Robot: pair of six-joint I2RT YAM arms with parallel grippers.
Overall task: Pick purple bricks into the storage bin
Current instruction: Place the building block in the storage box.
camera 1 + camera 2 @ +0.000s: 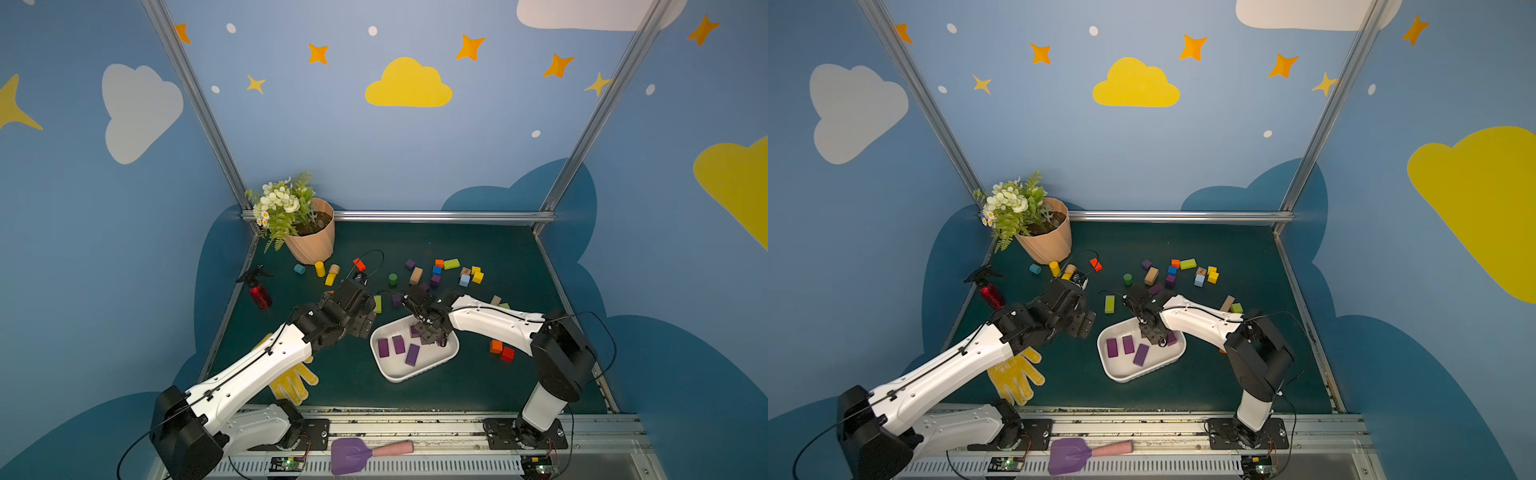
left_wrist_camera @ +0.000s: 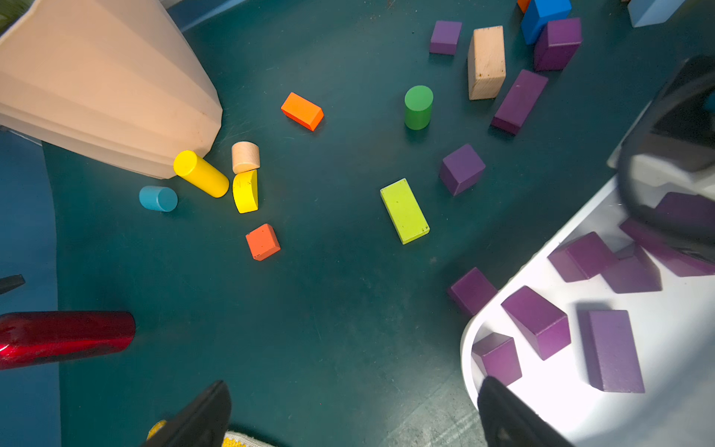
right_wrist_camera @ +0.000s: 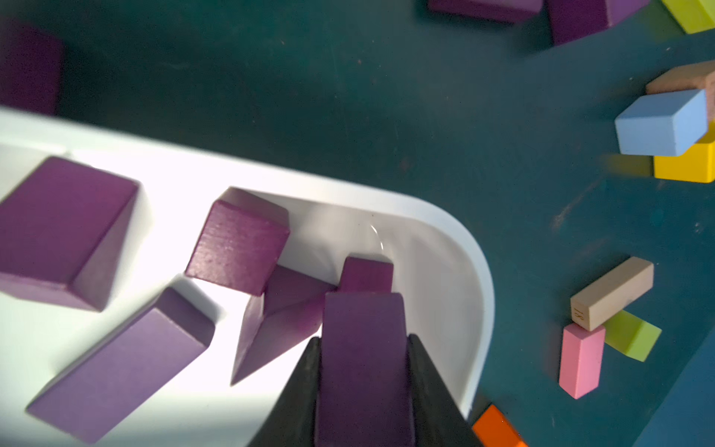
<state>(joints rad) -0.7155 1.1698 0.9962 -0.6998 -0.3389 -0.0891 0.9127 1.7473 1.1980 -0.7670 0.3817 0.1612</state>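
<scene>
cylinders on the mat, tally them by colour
yellow cylinder: 1
green cylinder: 1
teal cylinder: 1
bare wood cylinder: 1
total: 4

Both top views bow at the edges over a dim worktop (image 1: 457,249), while the storage bin (image 3: 348,189) flares blown-out white in the wrist views, near edges blurred.

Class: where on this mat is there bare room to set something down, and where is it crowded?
Bare: between yellow glove and white tray; the back strip beside the flowerpot. Crowded: the loose blocks behind the tray, and the tray's far end.
</scene>
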